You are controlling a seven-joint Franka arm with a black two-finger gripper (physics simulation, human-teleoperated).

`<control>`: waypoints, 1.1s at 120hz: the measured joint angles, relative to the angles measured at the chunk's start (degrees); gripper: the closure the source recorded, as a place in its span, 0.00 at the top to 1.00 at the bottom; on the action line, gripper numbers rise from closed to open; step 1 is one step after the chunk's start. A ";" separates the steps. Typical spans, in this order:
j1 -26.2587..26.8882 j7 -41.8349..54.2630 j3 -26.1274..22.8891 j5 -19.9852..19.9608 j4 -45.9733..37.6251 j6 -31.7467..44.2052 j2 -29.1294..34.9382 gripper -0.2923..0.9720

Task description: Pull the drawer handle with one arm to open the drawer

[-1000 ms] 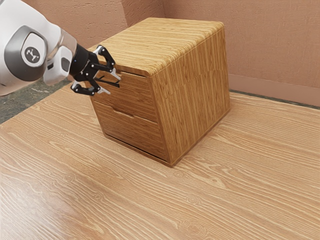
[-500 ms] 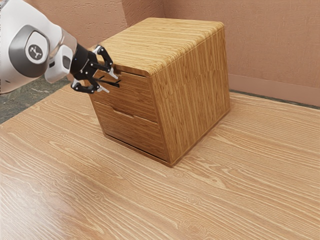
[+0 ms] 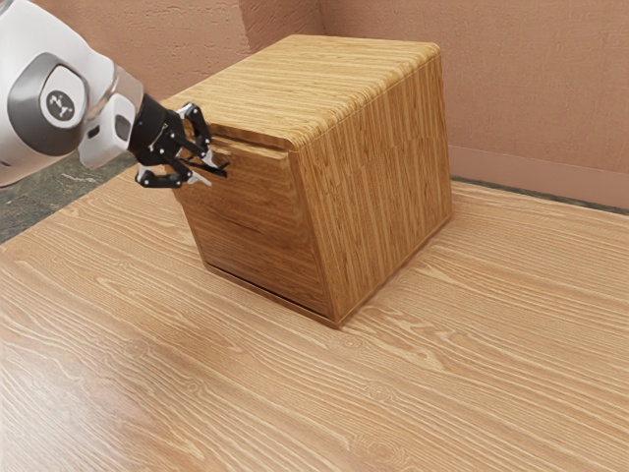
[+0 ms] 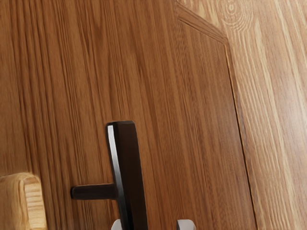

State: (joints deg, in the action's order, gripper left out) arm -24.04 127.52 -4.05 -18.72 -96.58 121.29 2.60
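Note:
A light wooden cabinet (image 3: 334,88) stands on the wooden floor, its drawer fronts facing the exterior view's left. The top drawer front (image 3: 251,192) stands slightly out from the cabinet body. Its dark bar handle (image 3: 218,164) sits near the drawer's top edge, around the middle. My black gripper (image 3: 204,165) reaches in from the left and is open around this handle, one finger above the bar and one below. In the wrist view the black handle (image 4: 127,172) runs across the brown drawer front (image 4: 187,120), and a pale fingertip (image 4: 185,224) shows beside it.
The cabinet rests on a broad wood-grain floor (image 3: 295,393) with open room in front and to the exterior view's right. A brown wall (image 3: 531,79) runs behind it. A dark grey strip of floor (image 3: 39,202) lies under my arm at the left.
My hand has drawn back toward the exterior view's left with the handle. The top drawer front has come out a little from the cabinet.

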 joint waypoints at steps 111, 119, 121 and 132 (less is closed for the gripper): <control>-2.78 -2.81 0.82 0.04 -21.95 6.85 19.49 0.22; -2.77 -2.90 0.87 0.06 -23.52 7.02 21.06 0.22; -2.77 -2.92 0.87 0.06 -23.91 7.05 21.38 0.22; -3.02 -3.03 0.89 0.11 -25.91 7.21 23.63 0.21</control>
State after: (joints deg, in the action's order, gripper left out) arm -27.06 124.49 -3.16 -18.62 -122.49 128.50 26.23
